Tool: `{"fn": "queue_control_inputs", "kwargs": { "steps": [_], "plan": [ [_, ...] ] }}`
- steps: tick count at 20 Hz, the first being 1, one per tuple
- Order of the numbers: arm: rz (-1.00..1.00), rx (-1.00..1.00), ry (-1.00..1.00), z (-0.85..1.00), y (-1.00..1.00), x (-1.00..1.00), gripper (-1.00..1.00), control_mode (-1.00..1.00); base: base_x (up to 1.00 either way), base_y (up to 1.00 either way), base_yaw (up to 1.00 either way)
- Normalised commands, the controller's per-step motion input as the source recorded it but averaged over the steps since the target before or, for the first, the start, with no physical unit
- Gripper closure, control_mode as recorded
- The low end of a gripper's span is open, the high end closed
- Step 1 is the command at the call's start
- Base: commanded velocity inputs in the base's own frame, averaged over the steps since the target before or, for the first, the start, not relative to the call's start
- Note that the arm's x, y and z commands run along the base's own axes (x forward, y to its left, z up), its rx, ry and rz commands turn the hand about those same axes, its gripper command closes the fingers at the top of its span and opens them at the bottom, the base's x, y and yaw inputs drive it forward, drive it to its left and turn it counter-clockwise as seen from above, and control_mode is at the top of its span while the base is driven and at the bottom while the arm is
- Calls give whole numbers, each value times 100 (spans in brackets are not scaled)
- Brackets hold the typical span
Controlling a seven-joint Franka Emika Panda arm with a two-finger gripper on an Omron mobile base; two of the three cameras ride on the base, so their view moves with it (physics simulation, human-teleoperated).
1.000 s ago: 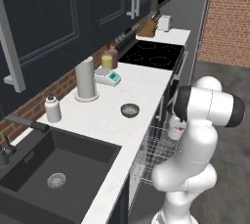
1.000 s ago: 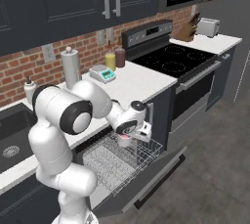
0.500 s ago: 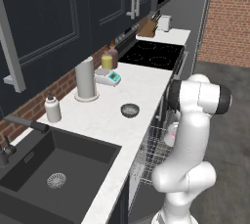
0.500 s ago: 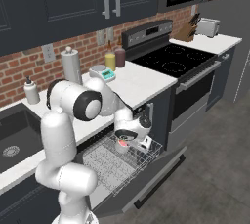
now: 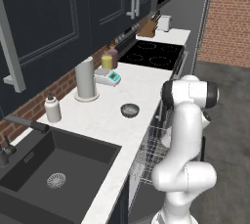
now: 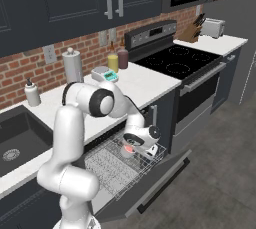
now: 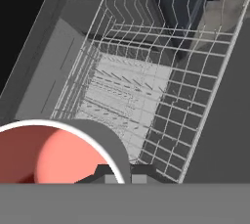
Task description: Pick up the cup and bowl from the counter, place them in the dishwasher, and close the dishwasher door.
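White cup [image 6: 129,149] upright over dishwasher [image 6: 117,165] rack; grey bowl [image 5: 130,110] on counter [image 5: 110,120].

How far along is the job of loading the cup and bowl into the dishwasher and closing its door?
Done: the cup is off the counter, held in the shut gripper.
In hand: the gripper holds the cup low over the dishwasher's wire rack.
Left: release the cup, fetch the bowl from the counter, load it, then close the dishwasher door, which hangs open.
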Motion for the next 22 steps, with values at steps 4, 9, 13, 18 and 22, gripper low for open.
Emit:
{"fn": "queue_control_inputs", "kwargs": {
  "steps": [4,9,13,18,22],
  "plan": [
    [0,0,0,-51,0,49,100,-100,0,0,0],
    [0,0,0,-53,0,49,100,-100,0,0,0],
    [0,0,0,-63,0,48,100,-100,0,0,0],
    [0,0,1,-67,0,45,100,-100,0,0,0],
    [0,0,0,-73,0,36,100,-100,0,0,0]
  ]
}}
